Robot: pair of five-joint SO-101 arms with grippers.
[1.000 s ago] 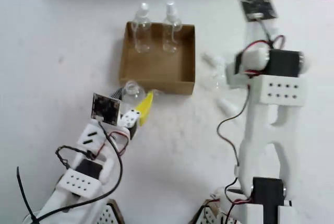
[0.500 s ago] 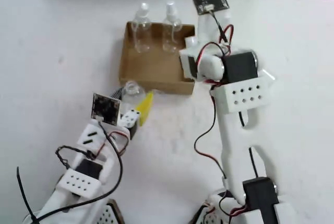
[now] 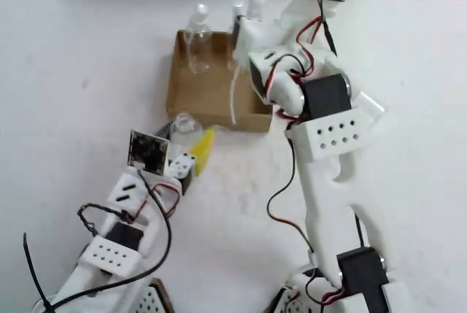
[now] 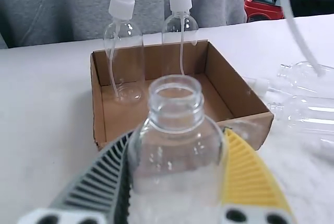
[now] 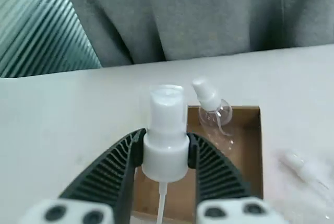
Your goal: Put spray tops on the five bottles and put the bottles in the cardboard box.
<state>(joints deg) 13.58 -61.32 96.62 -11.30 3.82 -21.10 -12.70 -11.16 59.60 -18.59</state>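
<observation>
My left gripper point(image 4: 177, 140) is shut on a clear bottle point(image 4: 175, 156) with an open neck, held upright on the table just in front of the cardboard box point(image 4: 156, 85). In the high view that bottle point(image 3: 182, 125) stands at the box's point(image 3: 211, 98) near left corner. Two capped bottles point(image 4: 123, 51) point(image 4: 180, 33) stand at the box's far wall. My right gripper point(image 5: 166, 138) is shut on a white spray top point(image 5: 166, 130), whose thin tube hangs down. It hovers over the box's far right part point(image 3: 255, 17).
Loose clear bottles point(image 4: 308, 112) lie on the table to the right of the box; the right arm point(image 3: 325, 123) covers most of them from above. A grey curtain hangs behind the table's far edge. The white table point(image 3: 87, 58) lies bare left of the box.
The right arm has swung left and toward the far side, from the loose bottles to over the box, with the spray top in its gripper. The left arm and its bottle have not moved.
</observation>
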